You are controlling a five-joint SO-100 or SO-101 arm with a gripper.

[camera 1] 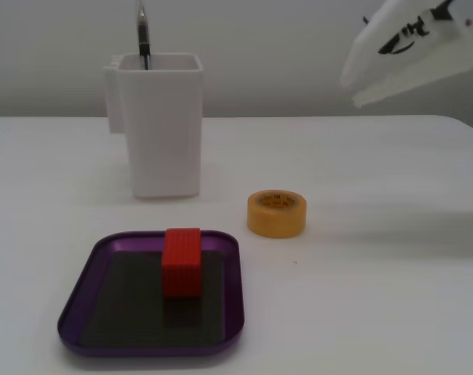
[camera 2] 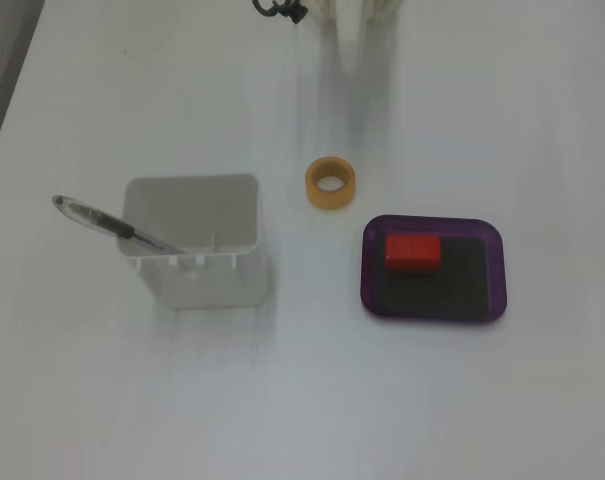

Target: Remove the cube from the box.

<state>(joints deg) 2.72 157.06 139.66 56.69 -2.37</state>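
The red ribbed cube stands upright inside the purple tray, the box, toward its back edge. In the fixed view from above, the cube lies in the upper left part of the box. My white gripper hangs high in the air at the upper right of the front fixed view, well away from the cube and to the right of the tape roll. Its fingers lie together with no gap showing, and it holds nothing. From above, the gripper is at the top edge, pale against the table.
A yellow tape roll lies flat between the gripper and the box; it also shows from above. A tall white square container with a pen in it stands at the back left. The table is white.
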